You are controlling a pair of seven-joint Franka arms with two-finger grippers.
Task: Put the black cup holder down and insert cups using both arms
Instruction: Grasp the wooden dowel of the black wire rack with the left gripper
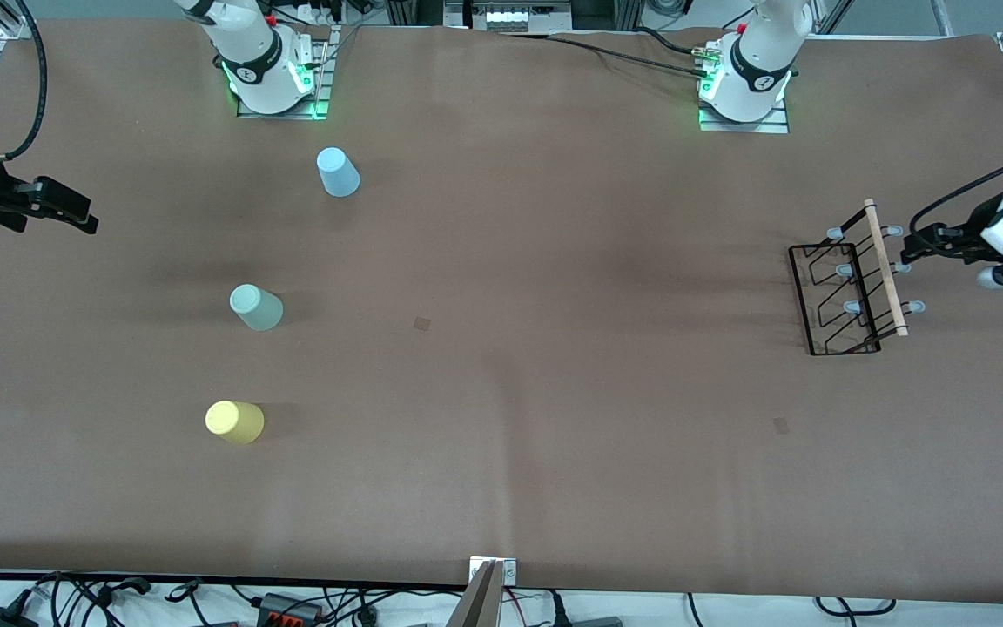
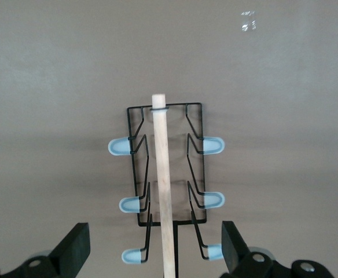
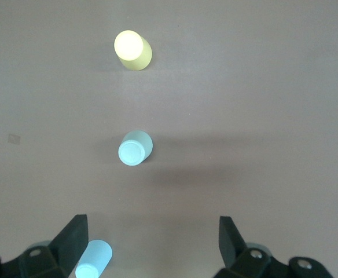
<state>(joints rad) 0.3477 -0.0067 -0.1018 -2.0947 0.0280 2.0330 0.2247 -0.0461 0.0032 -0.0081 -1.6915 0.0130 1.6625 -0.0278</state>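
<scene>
The black cup holder (image 1: pixel 850 306) stands on the brown table toward the left arm's end, its wooden rod handle (image 1: pixel 886 266) on top. My left gripper (image 1: pixel 912 248) is open and empty, in the air beside the holder's end. In the left wrist view the holder (image 2: pixel 164 174) lies under my left gripper (image 2: pixel 155 249), the rod running between the two fingers. A light blue cup (image 1: pixel 338 171), a mint cup (image 1: pixel 256 306) and a yellow cup (image 1: pixel 235 421) stand toward the right arm's end. My right gripper (image 1: pixel 79 218) is open and empty; the right wrist view shows my right gripper (image 3: pixel 153 243) with the mint cup (image 3: pixel 135 148), yellow cup (image 3: pixel 133 50) and blue cup (image 3: pixel 94 259).
The table is covered in brown paper (image 1: pixel 554 392) with two small dark marks (image 1: pixel 421 323) on it. Cables and a metal bracket (image 1: pixel 491 579) run along the edge nearest the front camera. The arm bases (image 1: pixel 275 78) stand along the farthest edge.
</scene>
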